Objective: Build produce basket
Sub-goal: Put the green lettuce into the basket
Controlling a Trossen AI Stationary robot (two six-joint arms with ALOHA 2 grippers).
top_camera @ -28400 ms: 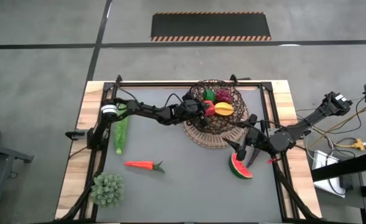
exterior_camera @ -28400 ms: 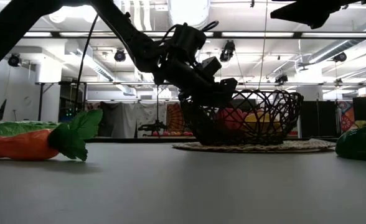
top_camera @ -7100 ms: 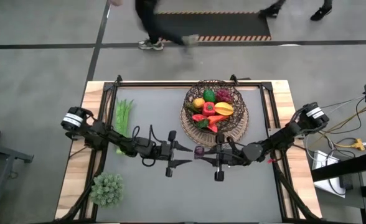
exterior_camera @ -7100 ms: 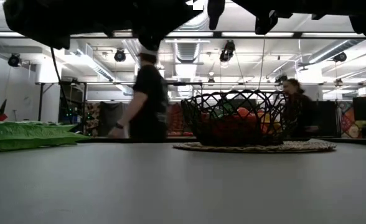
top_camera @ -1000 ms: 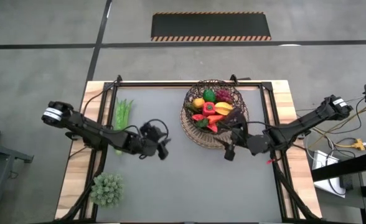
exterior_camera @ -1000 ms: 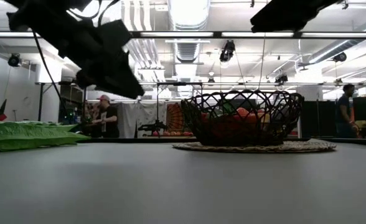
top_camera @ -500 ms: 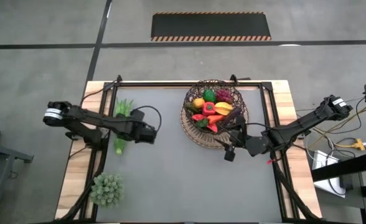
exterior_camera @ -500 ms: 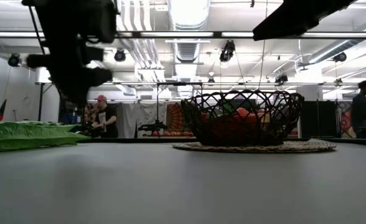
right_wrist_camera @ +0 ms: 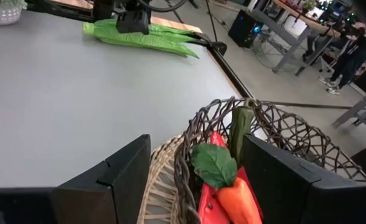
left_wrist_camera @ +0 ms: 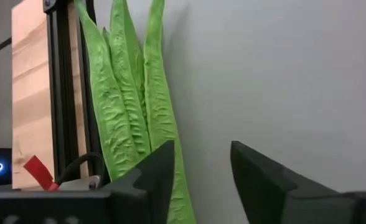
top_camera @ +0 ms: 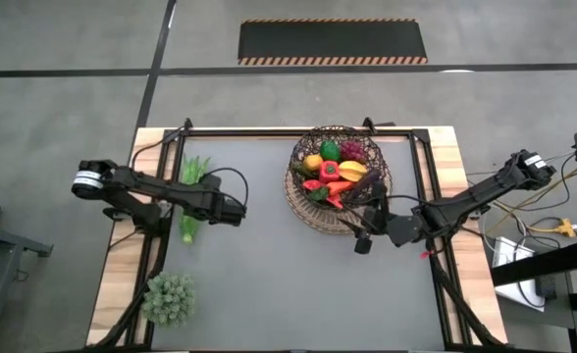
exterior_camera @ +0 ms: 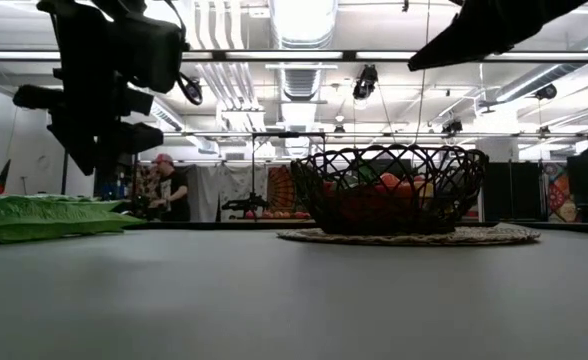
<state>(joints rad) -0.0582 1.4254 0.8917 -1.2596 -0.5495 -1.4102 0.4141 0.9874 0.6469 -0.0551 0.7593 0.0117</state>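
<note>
The basket (top_camera: 340, 176) sits on the bench (top_camera: 269, 275) at 1 o'clock from centre, holding the mango (top_camera: 353, 173), grapes (top_camera: 351, 150), carrot (right_wrist_camera: 234, 198) and other produce. The green beans (top_camera: 191, 196) lie along the bench's 9 o'clock edge. The left hand (top_camera: 236, 211) hovers just beside the beans, fingers (left_wrist_camera: 155, 171) parted and empty. The right hand (top_camera: 361, 235) sits at the basket's 5 o'clock rim, half open and empty.

Both arms raised, left gripper (top_camera: 237, 212) and right gripper (top_camera: 360, 238) agape
</note>
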